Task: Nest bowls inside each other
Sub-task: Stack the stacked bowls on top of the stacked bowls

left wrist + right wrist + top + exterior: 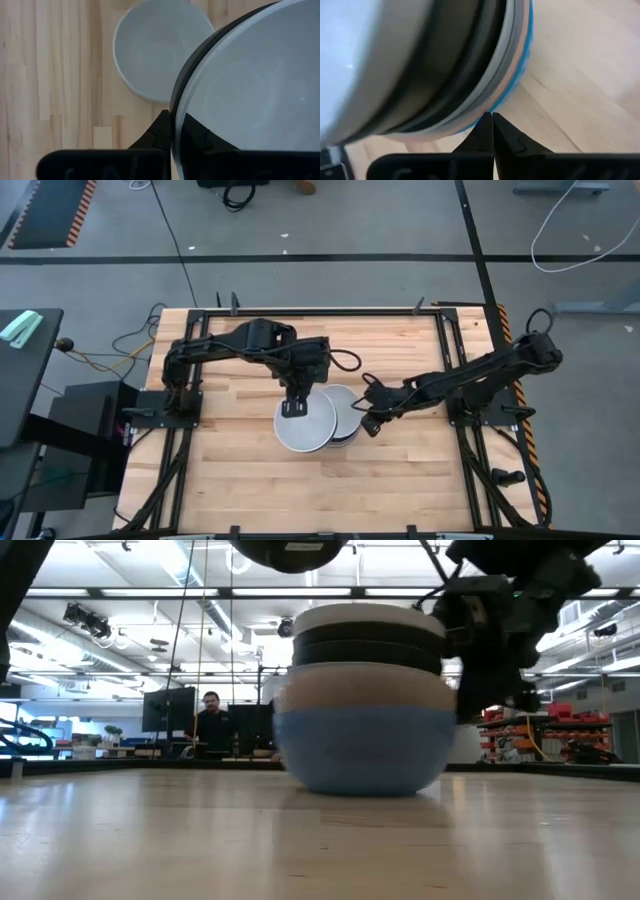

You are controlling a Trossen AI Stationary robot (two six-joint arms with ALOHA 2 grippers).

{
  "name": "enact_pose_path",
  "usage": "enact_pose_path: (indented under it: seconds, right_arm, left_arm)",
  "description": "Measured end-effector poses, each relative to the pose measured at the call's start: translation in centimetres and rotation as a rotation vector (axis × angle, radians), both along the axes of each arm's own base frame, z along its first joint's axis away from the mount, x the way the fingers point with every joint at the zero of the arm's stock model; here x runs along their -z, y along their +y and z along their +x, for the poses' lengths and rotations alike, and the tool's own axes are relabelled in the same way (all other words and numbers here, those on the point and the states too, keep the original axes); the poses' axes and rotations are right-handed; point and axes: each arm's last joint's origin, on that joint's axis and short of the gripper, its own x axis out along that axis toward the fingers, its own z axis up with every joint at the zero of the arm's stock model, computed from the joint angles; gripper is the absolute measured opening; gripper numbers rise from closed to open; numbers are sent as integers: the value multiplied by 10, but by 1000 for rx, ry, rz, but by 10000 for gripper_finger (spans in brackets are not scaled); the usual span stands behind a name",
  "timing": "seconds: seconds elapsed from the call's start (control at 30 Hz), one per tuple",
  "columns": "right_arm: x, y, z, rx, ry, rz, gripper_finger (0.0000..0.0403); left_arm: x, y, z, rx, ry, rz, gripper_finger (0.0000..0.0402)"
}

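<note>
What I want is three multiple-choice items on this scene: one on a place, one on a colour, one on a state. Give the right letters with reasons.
1. Where is the right gripper?
A. Inside the top bowl
B. Beside the stack on the table
C. At the table's edge, far from every bowl

2. What colour is the bottom bowl of that stack?
A. Blue
B. Black
C. White

3. How is the left gripper?
A. Wide open over bare wood
B. Shut on nothing
C. Shut on the rim of a lifted bowl

Answers:
1 B: the right gripper, fingers together, points at the side of the stack.
2 A: the low view shows a blue bowl resting on the table.
3 C: the left gripper pinches the rim of the lifted bowl.
</note>
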Motion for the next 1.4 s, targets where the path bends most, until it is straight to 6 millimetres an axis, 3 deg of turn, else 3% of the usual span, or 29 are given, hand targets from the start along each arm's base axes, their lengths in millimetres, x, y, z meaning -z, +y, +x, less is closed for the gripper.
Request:
enact_pose_path:
  seconds: [0.4, 0.77, 1.03, 1.4]
  right_arm:
    - [11, 5, 30, -17, -98, 7, 0]
    - [-1, -4, 44, -5, -171, -21, 0]
    - [-19, -5, 34, -15, -197, -26, 0]
    - [-52, -5, -10, 60, -127, -92, 0]
  left_arm:
    - [0, -2, 0, -4, 1, -4, 18]
    - [2, 11, 1, -41, 6, 10, 18]
    - [3, 28, 2, -80, 11, 32, 18]
    - [27, 35, 21, -60, 79, 44, 18]
